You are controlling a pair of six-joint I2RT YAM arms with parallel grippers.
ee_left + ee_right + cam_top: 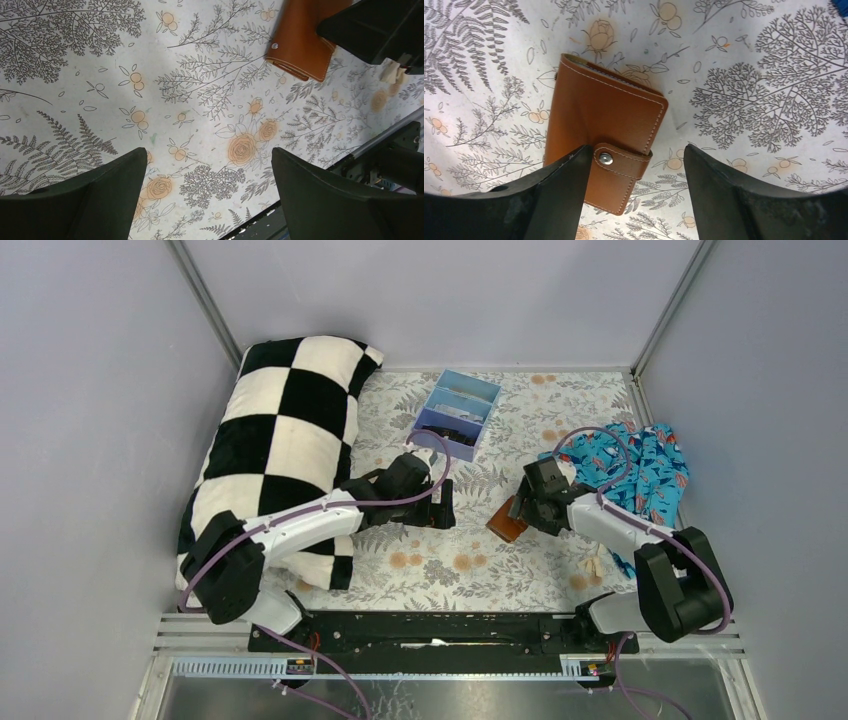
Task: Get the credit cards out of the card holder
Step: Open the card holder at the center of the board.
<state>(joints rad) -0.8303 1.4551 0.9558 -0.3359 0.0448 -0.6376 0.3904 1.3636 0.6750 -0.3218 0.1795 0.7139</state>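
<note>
From the top: spotted the card holder (pixel 507 521) closed on the floral cloth (pixel 440 570), at 7 o'clock just beside the right gripper (pixel 526 503) and at 3 o'clock from the left gripper (pixel 446 510), near but apart. Judged the right arm nearer. From the left wrist: fingers spread wide over bare cloth, gripping nothing; holder off at 1 o'clock, part-covered by the right gripper's dark body. From the right wrist: fingers parted, empty, poised over the holder's near end; long axis running roughly 12 to 6, tipped toward 1 to 7; snap strap (pixel 621 161) fastened, close by the 9 o'clock finger. Contact impossible to tell. No credit cards on show, presumably inside.
</note>
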